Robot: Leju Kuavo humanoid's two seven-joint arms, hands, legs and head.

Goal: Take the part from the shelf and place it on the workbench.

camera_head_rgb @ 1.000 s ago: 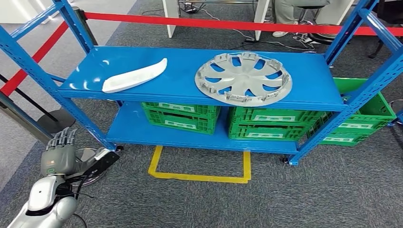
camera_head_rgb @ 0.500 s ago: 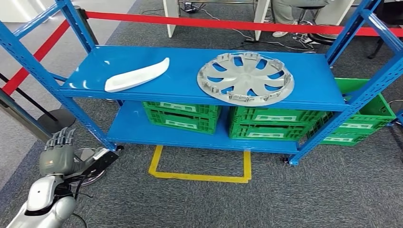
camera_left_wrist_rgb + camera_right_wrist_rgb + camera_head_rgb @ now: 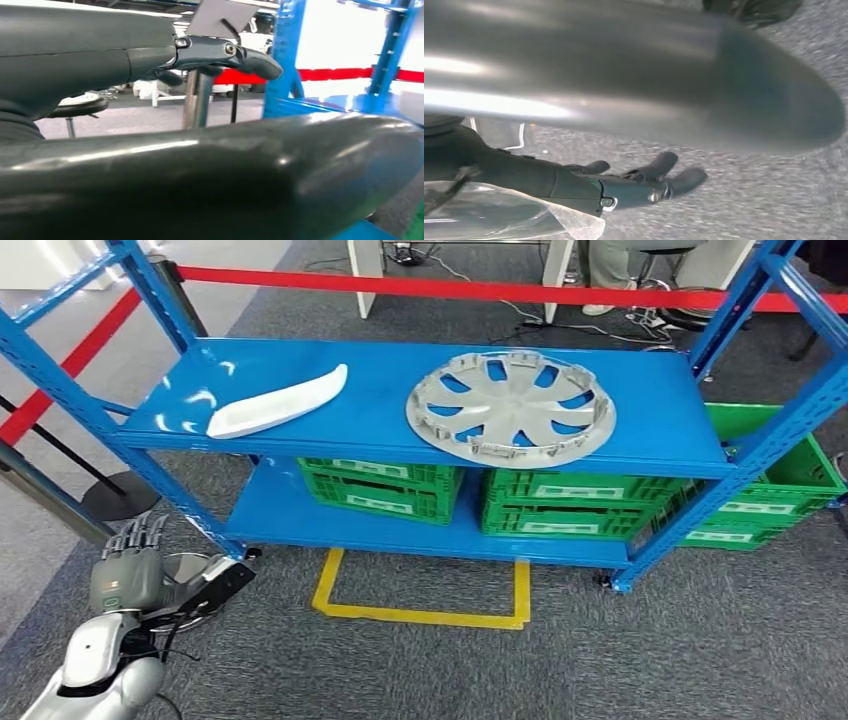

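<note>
Grey carpet surrounds your blue shelf (image 3: 640, 410). On its top board the hubcap (image 3: 510, 405) lies flat, white trim (image 3: 275, 402) well apart beside it. Your left hand (image 3: 128, 575) hangs below the shelf, fingers spread, empty; your right hand (image 3: 634, 185) is likewise spread over the carpet.

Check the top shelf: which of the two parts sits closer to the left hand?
The long white curved trim piece, lying on the shelf's left half, above the left hand. The round silver wheel cover lies further right.
</note>
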